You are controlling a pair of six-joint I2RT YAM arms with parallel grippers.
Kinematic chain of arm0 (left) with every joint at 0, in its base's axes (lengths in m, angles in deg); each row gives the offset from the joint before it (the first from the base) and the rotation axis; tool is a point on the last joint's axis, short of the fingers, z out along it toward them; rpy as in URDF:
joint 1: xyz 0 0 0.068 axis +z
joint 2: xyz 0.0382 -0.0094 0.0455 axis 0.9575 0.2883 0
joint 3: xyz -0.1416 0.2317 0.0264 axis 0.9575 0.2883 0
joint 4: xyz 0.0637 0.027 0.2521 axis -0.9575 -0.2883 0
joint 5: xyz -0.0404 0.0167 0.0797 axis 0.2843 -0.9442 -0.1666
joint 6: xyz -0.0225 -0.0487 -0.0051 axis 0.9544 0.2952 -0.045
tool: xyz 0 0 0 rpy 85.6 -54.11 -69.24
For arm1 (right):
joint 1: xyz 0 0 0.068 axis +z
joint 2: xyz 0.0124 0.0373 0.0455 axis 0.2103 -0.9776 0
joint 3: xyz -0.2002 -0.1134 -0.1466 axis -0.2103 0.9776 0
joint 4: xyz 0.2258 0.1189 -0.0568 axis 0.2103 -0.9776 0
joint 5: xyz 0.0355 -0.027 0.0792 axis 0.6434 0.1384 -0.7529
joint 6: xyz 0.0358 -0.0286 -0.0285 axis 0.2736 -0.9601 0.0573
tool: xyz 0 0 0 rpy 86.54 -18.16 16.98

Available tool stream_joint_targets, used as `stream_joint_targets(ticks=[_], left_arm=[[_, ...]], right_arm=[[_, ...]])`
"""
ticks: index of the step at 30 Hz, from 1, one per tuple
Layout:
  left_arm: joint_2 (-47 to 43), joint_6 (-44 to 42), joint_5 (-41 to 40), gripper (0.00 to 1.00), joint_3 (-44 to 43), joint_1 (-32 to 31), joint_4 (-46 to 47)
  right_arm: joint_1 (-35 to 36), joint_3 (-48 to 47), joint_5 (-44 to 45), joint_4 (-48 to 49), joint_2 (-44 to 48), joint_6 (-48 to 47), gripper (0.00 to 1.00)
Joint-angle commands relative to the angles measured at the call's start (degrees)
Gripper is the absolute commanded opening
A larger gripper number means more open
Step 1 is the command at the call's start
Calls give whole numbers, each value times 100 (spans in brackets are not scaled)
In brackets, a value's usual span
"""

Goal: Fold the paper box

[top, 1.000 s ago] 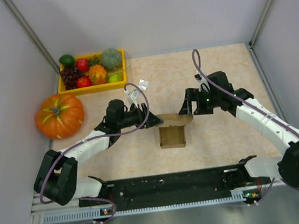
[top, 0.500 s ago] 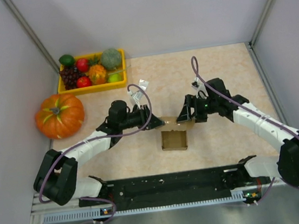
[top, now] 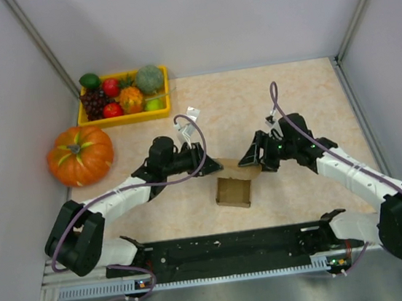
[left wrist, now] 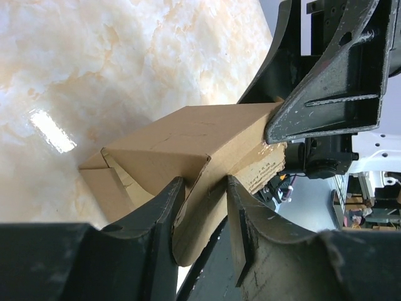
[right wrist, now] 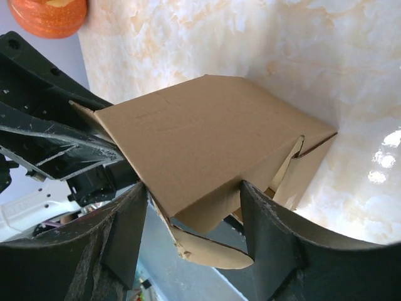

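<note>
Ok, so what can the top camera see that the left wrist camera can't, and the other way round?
Only the top camera shows the pumpkin, the yellow fruit tray, and the paper box from above as an open square. Only the left wrist camera shows, up close, the box's cardboard sitting between the fingers of the left gripper. Both show the box, the right gripper facing the left one across the flap, and the marbled table.
</note>
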Motion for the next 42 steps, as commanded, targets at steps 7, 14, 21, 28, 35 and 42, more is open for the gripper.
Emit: stream_joint_targets(ticks=[7,14,21,28,35,42], left_arm=[[-140,-227,-39,35,264,-210,202],[-377,-641,-407,34,633,-412,-53],[-817,-668,-383,42,985,-509,-97],[-1116,-228,21,63,1486,-614,360],[-1579,-105,-12,78,1636,-606,247],[-2794,-772,-1717,91,705,-562,-2056]], right_arm=[[73,424,44,811,391,-96,55],[354,1003,325,1241,980,-739,54],[688,1356,554,1268,1534,-1108,55],[812,1742,616,1233,1833,-846,54],[829,1954,651,1092,2018,-713,52],[838,1831,642,1039,2097,-774,53]])
